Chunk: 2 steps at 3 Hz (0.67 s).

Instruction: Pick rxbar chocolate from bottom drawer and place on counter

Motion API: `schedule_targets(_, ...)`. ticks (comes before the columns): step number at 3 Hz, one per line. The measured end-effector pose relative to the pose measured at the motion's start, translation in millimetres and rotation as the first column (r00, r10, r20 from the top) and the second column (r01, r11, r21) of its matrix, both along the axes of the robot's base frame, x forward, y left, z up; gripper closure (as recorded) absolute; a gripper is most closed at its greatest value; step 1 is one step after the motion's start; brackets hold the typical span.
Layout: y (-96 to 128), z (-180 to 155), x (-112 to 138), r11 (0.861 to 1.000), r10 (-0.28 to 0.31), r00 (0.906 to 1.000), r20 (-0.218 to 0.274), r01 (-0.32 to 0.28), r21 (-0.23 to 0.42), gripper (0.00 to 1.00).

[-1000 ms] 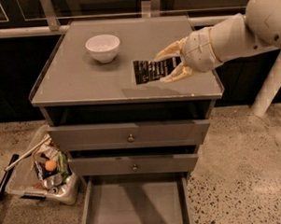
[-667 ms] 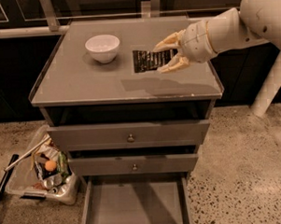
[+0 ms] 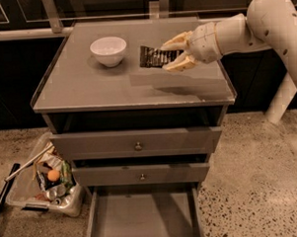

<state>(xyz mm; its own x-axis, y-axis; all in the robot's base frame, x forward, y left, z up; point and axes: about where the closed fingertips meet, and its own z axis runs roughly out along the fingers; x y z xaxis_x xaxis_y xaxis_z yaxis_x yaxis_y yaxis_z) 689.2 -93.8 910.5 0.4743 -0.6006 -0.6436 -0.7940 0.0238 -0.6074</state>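
Observation:
My gripper [image 3: 174, 53] reaches in from the right over the counter [image 3: 108, 90]. It is shut on the rxbar chocolate [image 3: 153, 56], a flat black wrapper with pale lettering, held by its right end over the middle of the counter, just right of the white bowl. I cannot tell whether the bar touches the surface. The bottom drawer [image 3: 143, 222] is pulled open at the foot of the cabinet, and its grey floor shows nothing on it.
A white bowl [image 3: 108, 51] stands on the counter's back left. Two upper drawers with round knobs [image 3: 138, 146] sit partly open. A clear bin of trash [image 3: 45, 182] lies on the floor at the left. A white post [image 3: 281, 97] stands at the right.
My gripper has carried the rxbar chocolate back and to the left over the counter, closer to the white bowl.

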Motion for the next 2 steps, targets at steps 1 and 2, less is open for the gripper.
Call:
schedule_targets(1, 4.9, -4.9, 5.0, 1.0, -0.021, 0.9992, -0.032, 0.021, -0.002, 1.0)
schedule_targets(2, 8.0, -12.0, 8.0, 0.993, -0.088, 0.9947, -0.054, 0.083, -0.088, 1.0)
